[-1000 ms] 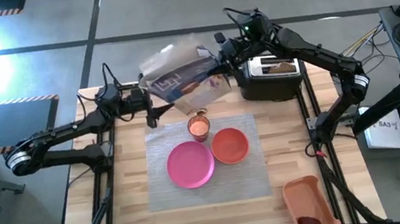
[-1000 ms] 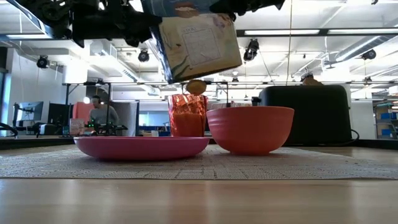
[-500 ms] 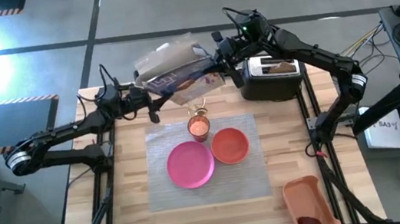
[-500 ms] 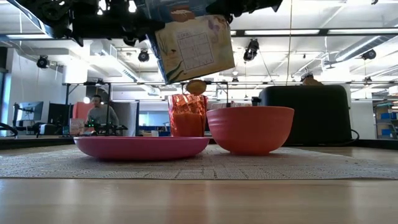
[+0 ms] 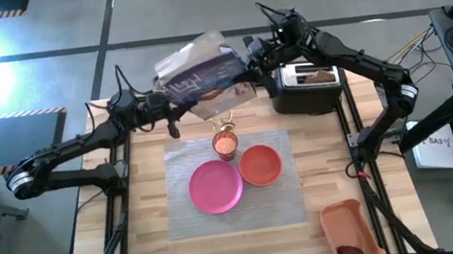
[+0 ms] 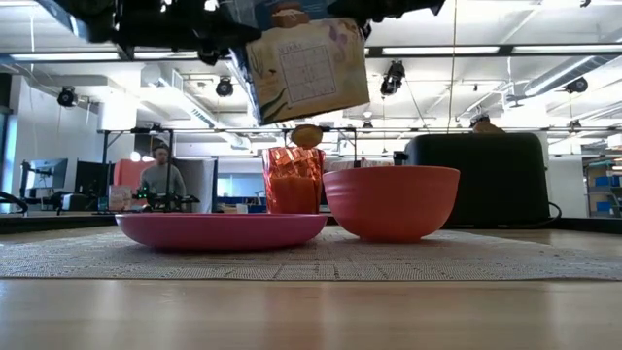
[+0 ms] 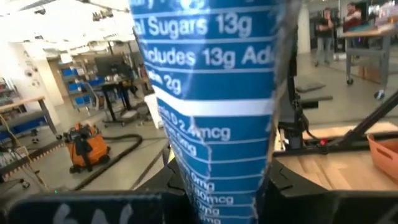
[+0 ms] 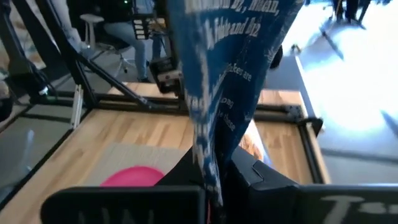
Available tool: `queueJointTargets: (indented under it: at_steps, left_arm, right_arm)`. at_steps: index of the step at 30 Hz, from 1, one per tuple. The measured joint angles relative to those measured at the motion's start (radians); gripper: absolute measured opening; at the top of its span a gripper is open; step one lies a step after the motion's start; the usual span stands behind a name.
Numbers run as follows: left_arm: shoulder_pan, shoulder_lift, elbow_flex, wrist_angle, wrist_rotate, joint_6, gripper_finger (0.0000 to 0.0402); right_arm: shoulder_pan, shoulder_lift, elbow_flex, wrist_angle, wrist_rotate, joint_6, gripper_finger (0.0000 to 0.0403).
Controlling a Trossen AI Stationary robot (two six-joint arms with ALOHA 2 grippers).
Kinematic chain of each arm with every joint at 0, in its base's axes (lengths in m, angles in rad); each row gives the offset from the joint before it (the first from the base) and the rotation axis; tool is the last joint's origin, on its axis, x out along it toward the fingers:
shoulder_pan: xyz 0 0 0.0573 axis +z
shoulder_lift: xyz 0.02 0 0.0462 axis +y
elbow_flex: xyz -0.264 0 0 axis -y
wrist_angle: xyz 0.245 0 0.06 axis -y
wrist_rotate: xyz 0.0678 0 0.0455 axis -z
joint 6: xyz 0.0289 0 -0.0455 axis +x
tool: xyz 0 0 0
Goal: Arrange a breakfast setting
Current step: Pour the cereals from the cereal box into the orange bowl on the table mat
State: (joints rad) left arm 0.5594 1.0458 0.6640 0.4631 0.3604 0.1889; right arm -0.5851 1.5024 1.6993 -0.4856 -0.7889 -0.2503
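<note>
Both claws are clamped on a blue cereal box (image 5: 200, 79), my left claw (image 5: 169, 106) on one end and my right claw (image 5: 244, 61) on the other, holding it tilted in the air above the small orange cup (image 5: 225, 145). Below, I see the cup, pink plate (image 5: 215, 186) and orange bowl (image 5: 260, 165) on the grey placemat (image 5: 293, 199), mid-tabletop (image 5: 154, 242).

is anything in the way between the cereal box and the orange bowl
Nothing visible blocks it. The left pincer and right pincer hold the box in the air behind the mat. Only the cup stands between it and the bowl, lower than the box.
</note>
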Motion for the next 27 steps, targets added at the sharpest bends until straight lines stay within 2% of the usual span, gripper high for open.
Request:
queueJointTargets:
  at_steps: [4,9,14,18,22,27]
  left_arm:
    - [0.0,0.012,0.097,-0.187,0.003,0.031,0.0071]
    - [0.0,0.048,0.194,-0.316,0.006,0.062,0.0071]
    - [0.002,0.073,0.295,-0.48,-0.02,0.107,0.0071]
    - [0.005,0.076,0.4,-0.687,-0.03,0.155,0.0071]
    - [0.005,0.087,0.515,-0.906,-0.03,0.16,0.0071]
    - [0.003,0.109,0.684,-1.182,-0.014,0.136,0.007]
  right_arm:
    - [-0.023,-0.025,0.0,-0.112,0.008,0.009,0.0036]
    - [-0.024,-0.057,0.0,-0.206,0.021,0.006,0.009]
    - [-0.024,-0.08,0.0,-0.257,0.138,0.008,0.015]
    - [-0.037,-0.114,0.001,-0.305,0.225,0.006,0.0186]
    - [-0.037,-0.133,0.001,-0.346,0.311,0.007,0.0204]
    - [-0.038,-0.153,0.001,-0.355,0.439,0.014,0.0203]
